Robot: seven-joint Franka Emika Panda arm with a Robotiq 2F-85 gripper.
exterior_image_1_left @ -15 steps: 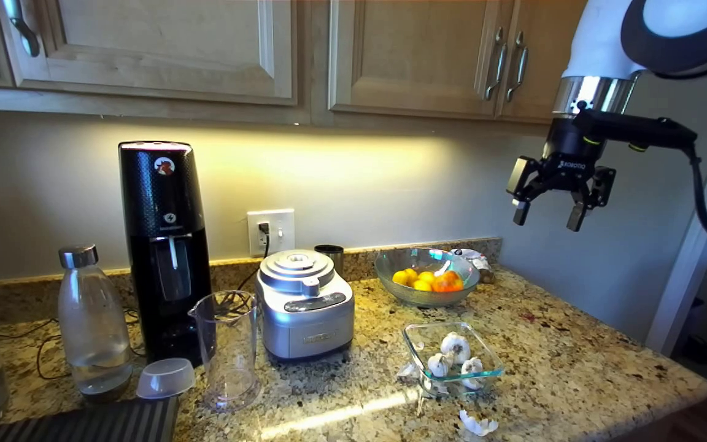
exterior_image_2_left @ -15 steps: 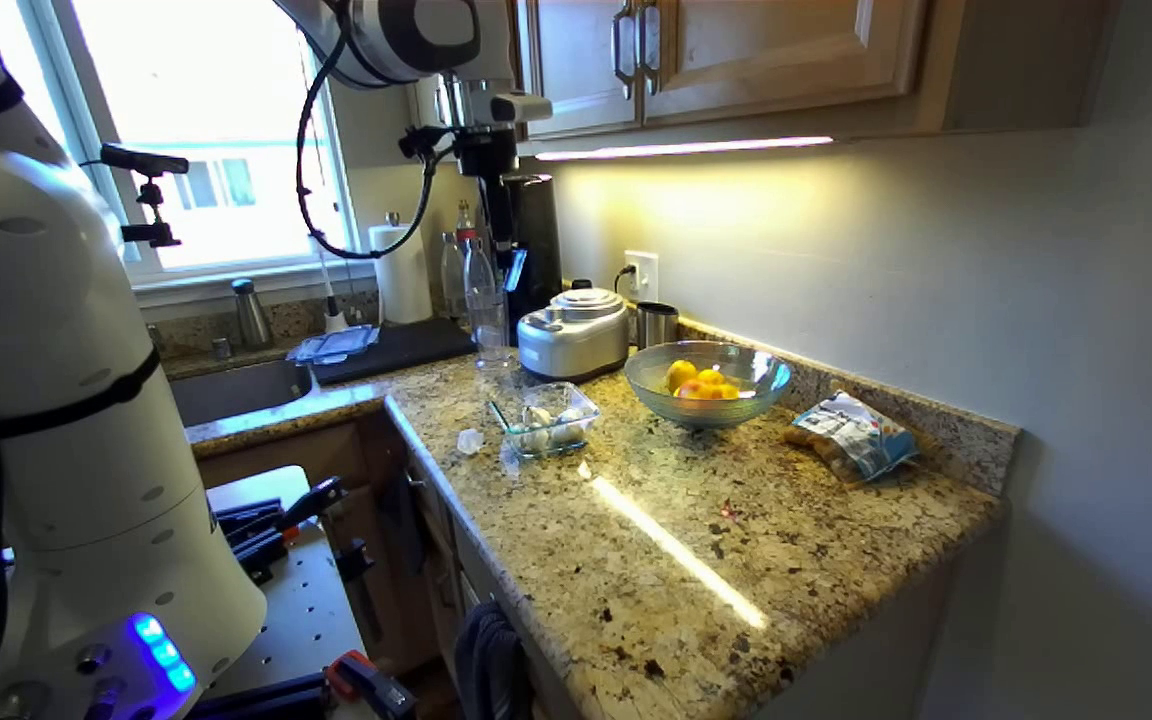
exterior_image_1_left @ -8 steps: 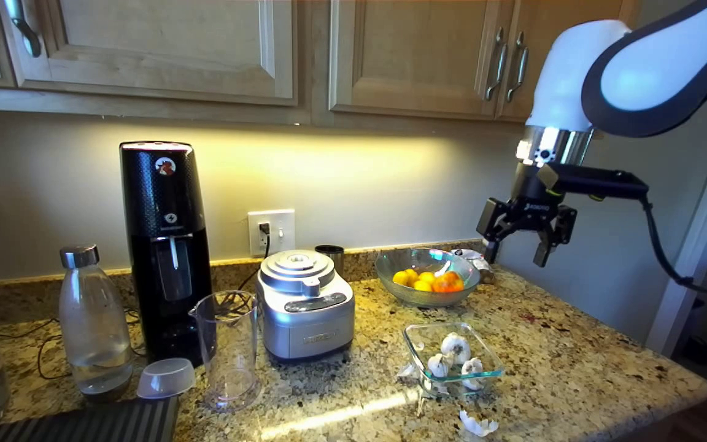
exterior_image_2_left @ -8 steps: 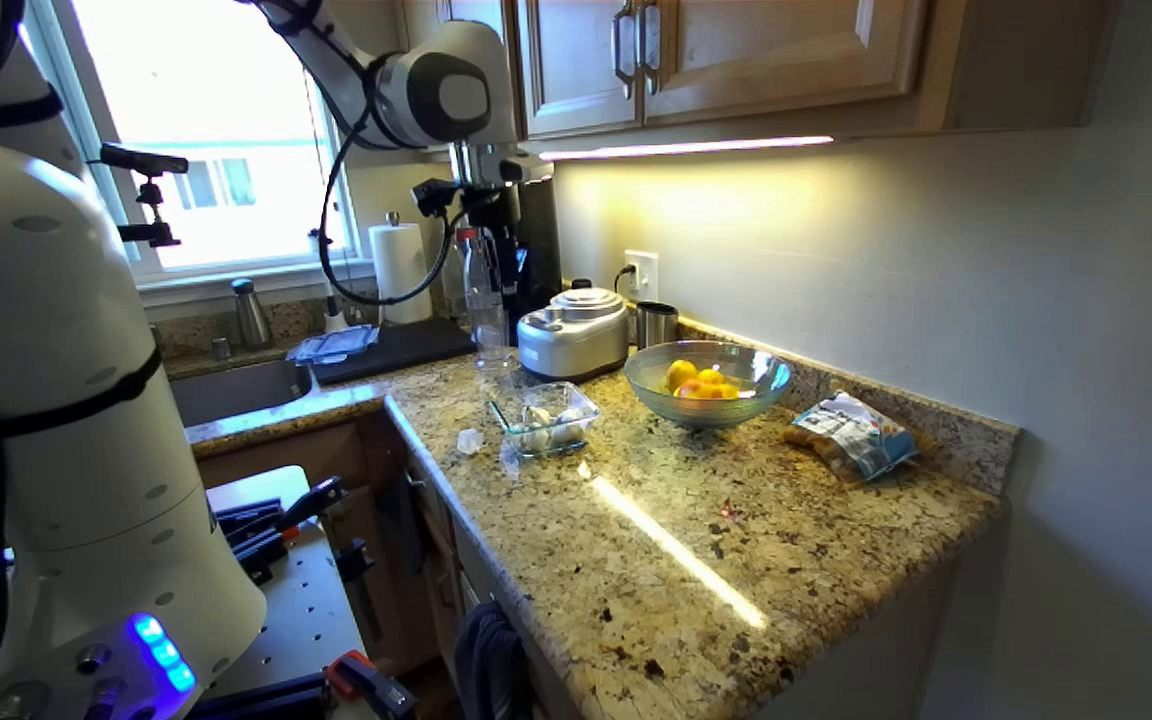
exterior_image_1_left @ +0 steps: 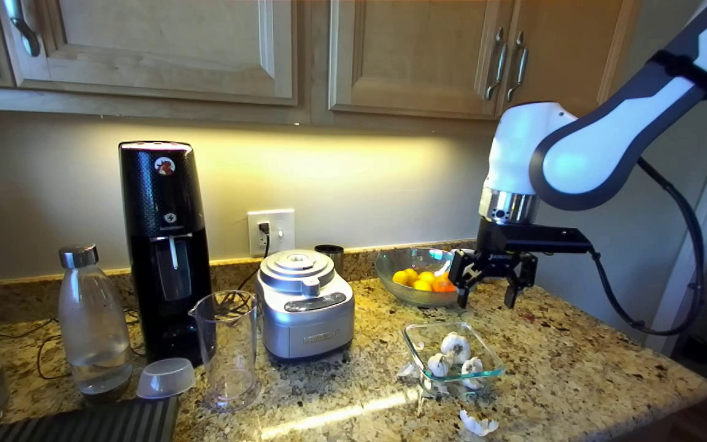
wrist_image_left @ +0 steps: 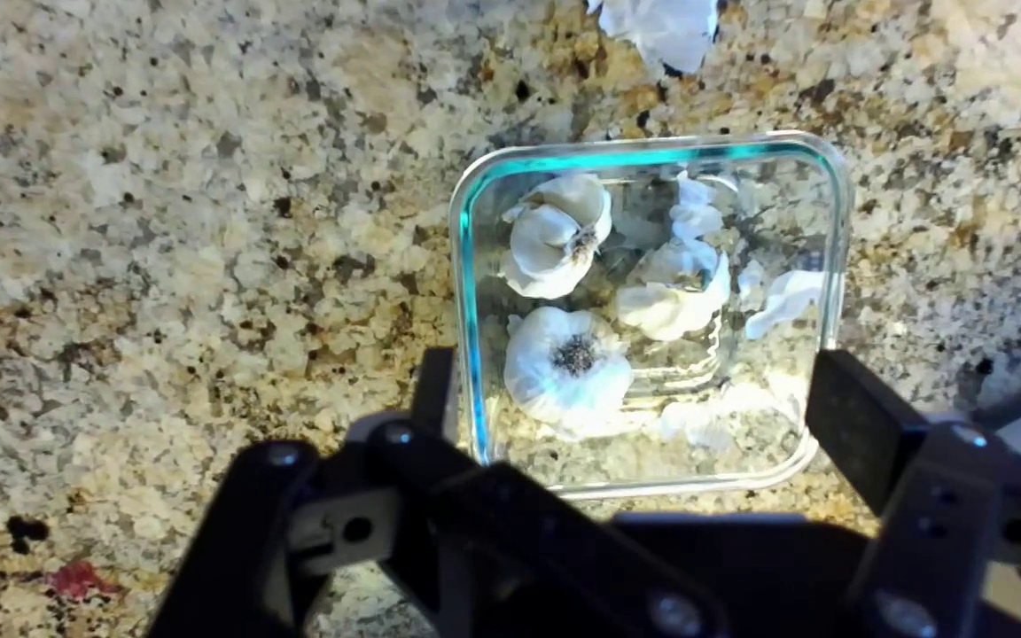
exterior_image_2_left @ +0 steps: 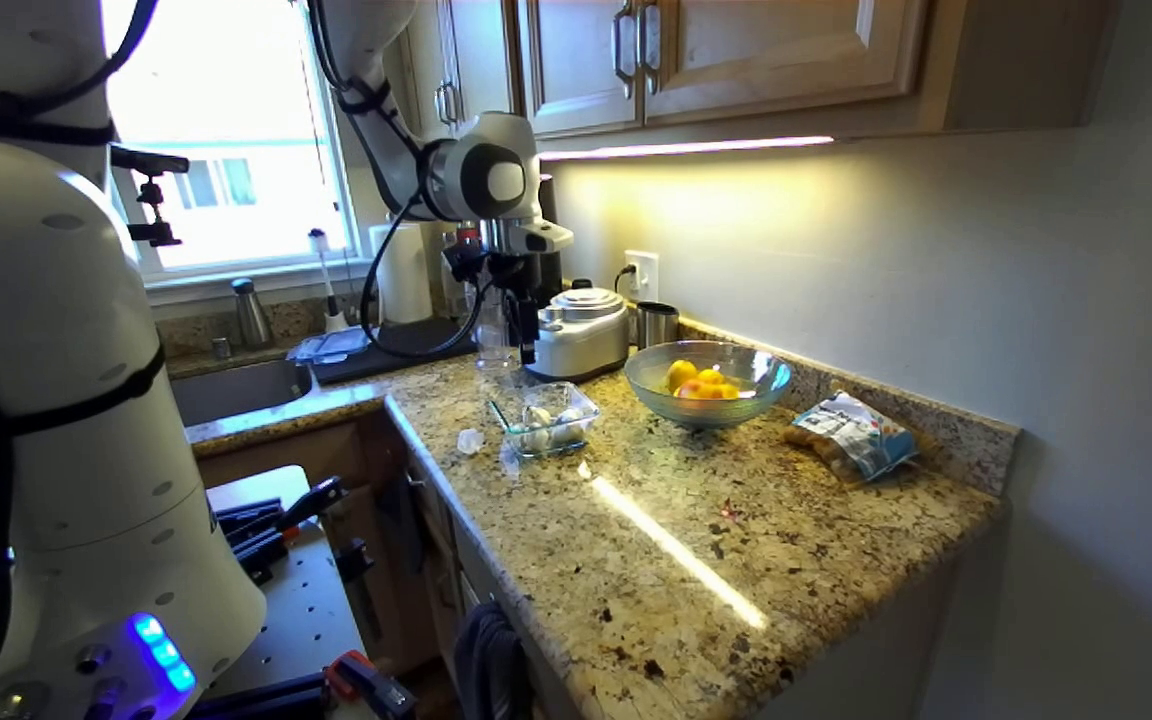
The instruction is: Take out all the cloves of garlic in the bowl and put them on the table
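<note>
Three whitish garlic cloves, one upper left [wrist_image_left: 555, 239], one lower left [wrist_image_left: 568, 368] and one right of them [wrist_image_left: 672, 297], lie with papery skins inside the clear glass bowl [wrist_image_left: 466, 310] in the wrist view. That bowl stands on the speckled granite table [exterior_image_1_left: 580, 368]. Above and a little behind it in an exterior view, my gripper [exterior_image_1_left: 486, 299] points down, jaws wide apart, holding nothing. From the wrist, its fingers [wrist_image_left: 865, 416] appear on either side of the bowl's lower part, which is still well below them. In another exterior view the gripper [exterior_image_2_left: 528, 352] is partly hidden by its own wrist.
A large glass bowl [exterior_image_1_left: 412, 298] of orange and yellow fruit stands behind the garlic bowl, close to my gripper in that view. A silver appliance base [exterior_image_1_left: 307, 334] and a clear jug [exterior_image_1_left: 227, 356] are beside it. Loose garlic skin [exterior_image_1_left: 477, 425] lies in front. A bag [exterior_image_2_left: 861, 440] rests near the wall.
My arm has come steadily down and across toward the garlic bowl, jaws staying wide. The bowl, the cloves and everything on the counter have kept their places.
</note>
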